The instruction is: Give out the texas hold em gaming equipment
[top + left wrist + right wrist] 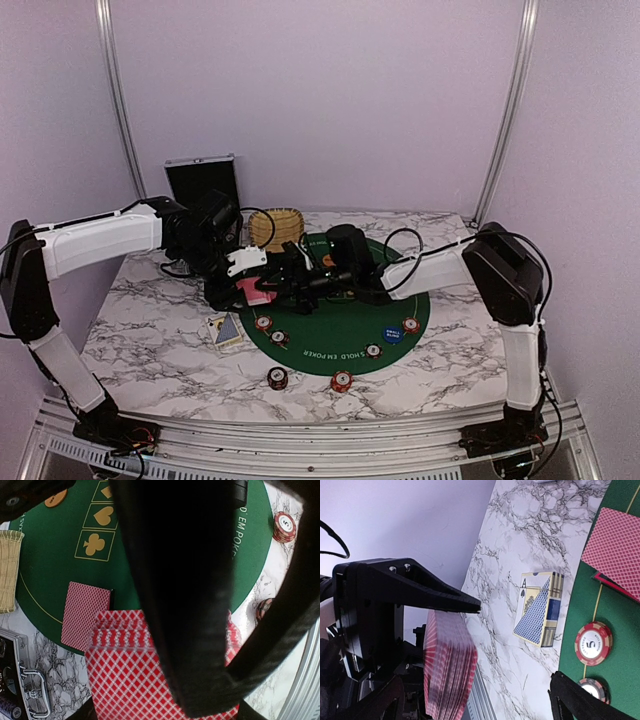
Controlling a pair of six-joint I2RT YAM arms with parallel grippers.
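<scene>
Containers first: the woven wicker basket (262,226) sits at the far side of the round green felt mat (340,320), its near side hidden by the arms, so I can't tell what's in it. The silver-edged black case (203,180) is back at the far-left corner of the white marble table (150,340). The left wrist view only catches its handle and some dark bits inside, too small to name. A blue-and-yellow card box (540,607) with an ace on it lies on the marble just off the mat's left edge.

The left gripper (258,284) is clamped on the stack of pinkish-red-backed playing cards (125,680), holding it over the left part of the mat. The right gripper (297,278) is spread as wide as it goes with nothing in it, right up beside that stack.

On the mat there's one face-down red-backed card (85,612), an orange round disc (56,498) toward the far side and a blue round disc (392,335) on the right. The small red-and-white poker chips (342,381) ring the mat's near rim, and one red-and-white stack and one black-and-white stack sit off it on the marble toward the front edge.

Both arms crowd the middle. The widest bare marble is at the front-left corner and the right side.
</scene>
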